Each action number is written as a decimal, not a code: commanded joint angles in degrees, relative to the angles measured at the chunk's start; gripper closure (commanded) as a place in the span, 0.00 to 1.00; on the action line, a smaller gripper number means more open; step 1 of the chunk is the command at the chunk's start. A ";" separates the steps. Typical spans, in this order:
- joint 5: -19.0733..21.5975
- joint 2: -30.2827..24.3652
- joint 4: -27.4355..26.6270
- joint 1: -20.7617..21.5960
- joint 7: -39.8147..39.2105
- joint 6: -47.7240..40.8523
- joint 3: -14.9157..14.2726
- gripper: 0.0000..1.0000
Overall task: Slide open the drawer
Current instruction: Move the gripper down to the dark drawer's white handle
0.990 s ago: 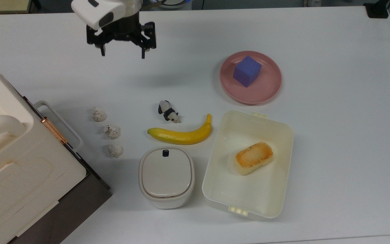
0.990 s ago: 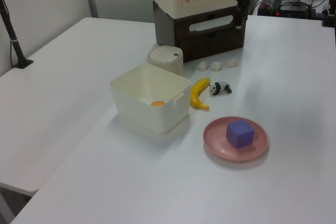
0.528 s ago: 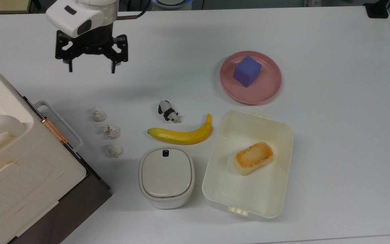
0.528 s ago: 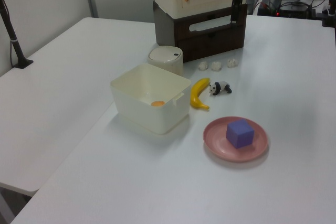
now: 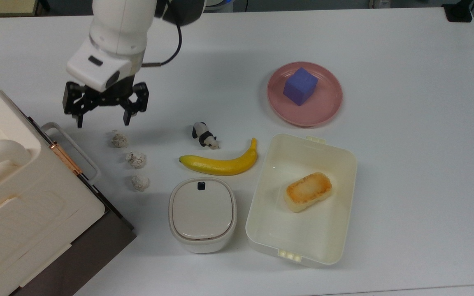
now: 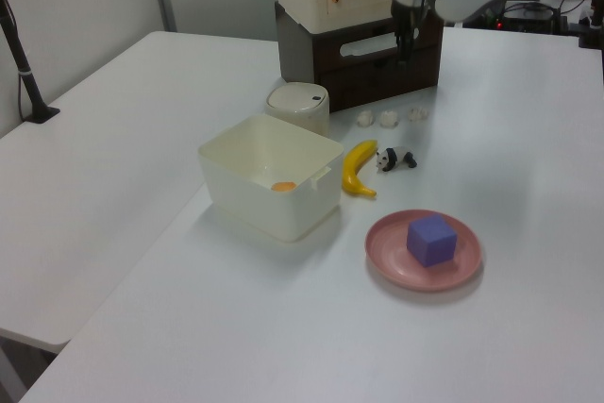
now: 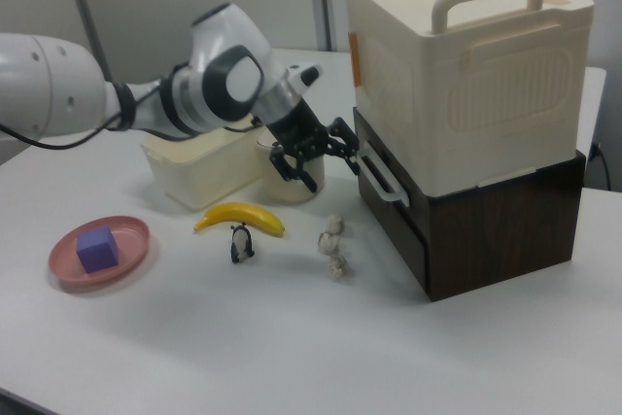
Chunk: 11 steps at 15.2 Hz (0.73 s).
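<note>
The white bench (image 5: 405, 172) is carrying everything. In the top view, at about 8 o'clock, a cream cabinet (image 5: 19, 197) is sitting on a dark brown base, and the drawer (image 7: 389, 203) is lying in that base, pushed in, with its dark front panel facing toward about 1 o'clock in the top view. The panel's long axis is running from roughly 10 o'clock to 4 o'clock there, and the white loop handle (image 5: 70, 150) is running parallel to it, standing a little off the panel.

The white arm (image 5: 117, 24) is reaching in from 11 o'clock in the top view. Its gripper (image 5: 102, 121) is hanging with the fingers spread wide and nothing between them, near the 11 o'clock end of the handle and not touching it; in the right view the gripper (image 7: 313, 157) is sitting just beside the handle's far end.

A white tub (image 5: 303, 197) at about 4 o'clock is holding a browned piece of bread (image 5: 307, 191). A pink plate (image 5: 327, 102) at 2 o'clock is bearing a purple cube (image 5: 300, 86). A lidded cream container (image 5: 202, 213) is sitting at 6 o'clock, just beside the tub. A banana (image 5: 220, 163) is lying near the centre, with a toy panda (image 5: 205, 135) just above it. Three crumpled white lumps (image 5: 136, 159) are lying in a row between the drawer front and the banana.
</note>
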 commanded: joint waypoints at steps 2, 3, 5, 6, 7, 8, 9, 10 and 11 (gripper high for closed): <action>-1.36 2.70 0.74 0.95 -3.21 4.90 -3.36 0.07; -1.27 2.79 0.74 0.86 -5.14 5.69 -3.45 0.07; -1.19 2.79 0.65 0.68 -5.69 6.14 -3.63 0.07; -1.18 2.79 0.74 0.68 -5.69 6.22 -4.15 0.07; -1.18 2.79 0.74 0.68 -5.69 6.23 -4.33 0.07; -1.18 2.70 0.74 0.68 -5.69 6.23 -4.33 0.07; -1.18 2.79 0.74 0.77 -5.69 6.23 -4.33 0.07; -1.27 2.79 0.74 0.77 -5.86 6.23 -4.33 0.07; -1.27 3.14 0.74 0.77 -6.65 6.23 -4.33 0.07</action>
